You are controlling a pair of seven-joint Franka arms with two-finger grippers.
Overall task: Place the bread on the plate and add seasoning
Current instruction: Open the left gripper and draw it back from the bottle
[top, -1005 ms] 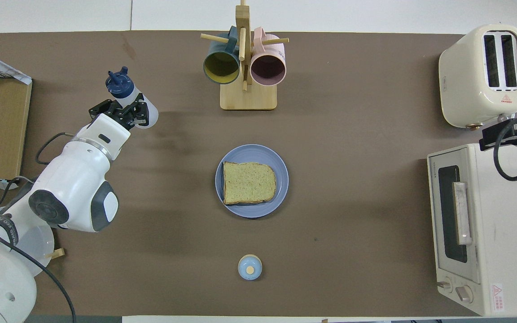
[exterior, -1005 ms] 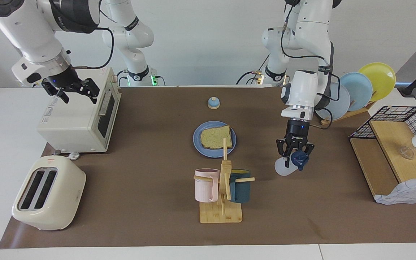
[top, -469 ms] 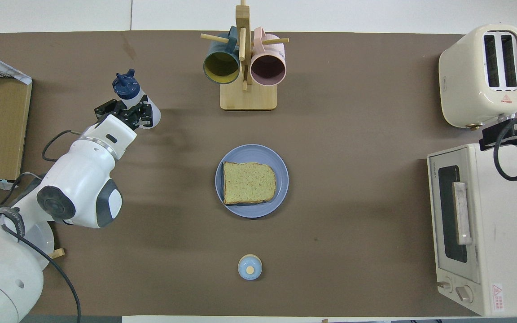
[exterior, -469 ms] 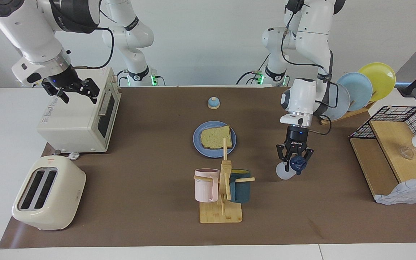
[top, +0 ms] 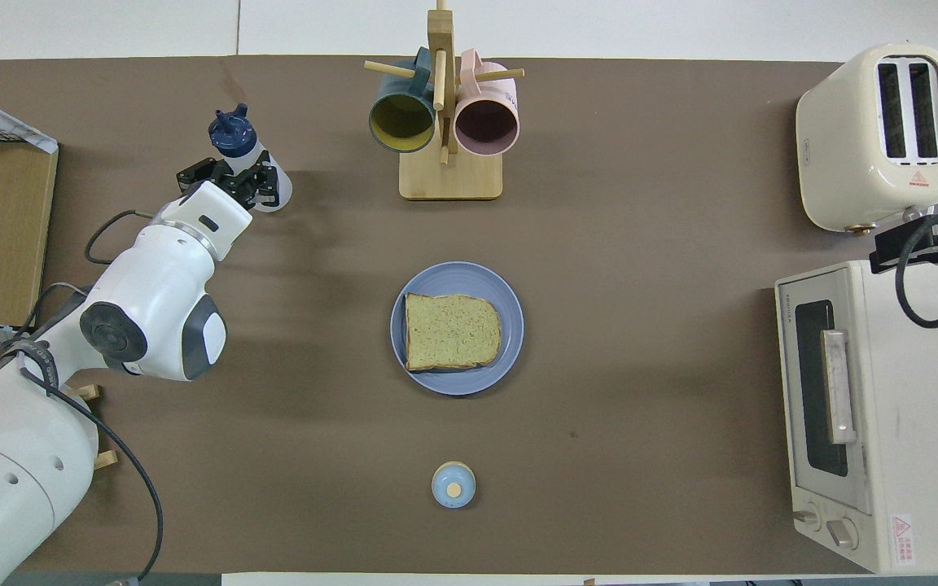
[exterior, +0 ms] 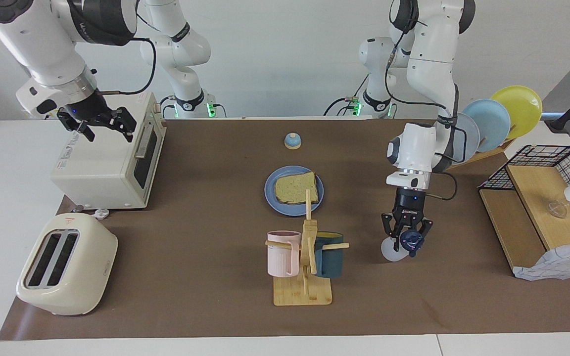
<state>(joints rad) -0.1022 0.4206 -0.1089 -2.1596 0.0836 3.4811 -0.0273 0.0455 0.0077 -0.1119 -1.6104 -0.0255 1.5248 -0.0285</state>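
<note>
The bread (exterior: 295,189) lies flat on the blue plate (exterior: 271,198) in the middle of the mat; both also show in the overhead view, bread (top: 451,331) and plate (top: 511,358). My left gripper (exterior: 407,236) is shut on the seasoning (exterior: 393,249), a translucent white bottle with a navy cap. It holds the bottle tilted and low over the mat, toward the left arm's end, beside the mug rack. In the overhead view the left gripper (top: 229,177) grips the seasoning (top: 233,137) below its cap. My right gripper (exterior: 98,123) waits open above the toaster oven.
A wooden mug rack (exterior: 305,277) with a pink and a teal mug stands farther from the robots than the plate. A small blue-topped bell (exterior: 292,141) is nearer to them. The toaster oven (exterior: 109,163) and toaster (exterior: 67,264) stand at the right arm's end; a plate rack (exterior: 488,123) and shelf (exterior: 537,212) at the left arm's end.
My left gripper has carried the seasoning farther from the robots and lower toward the mat. The right arm, bread and plate have not moved.
</note>
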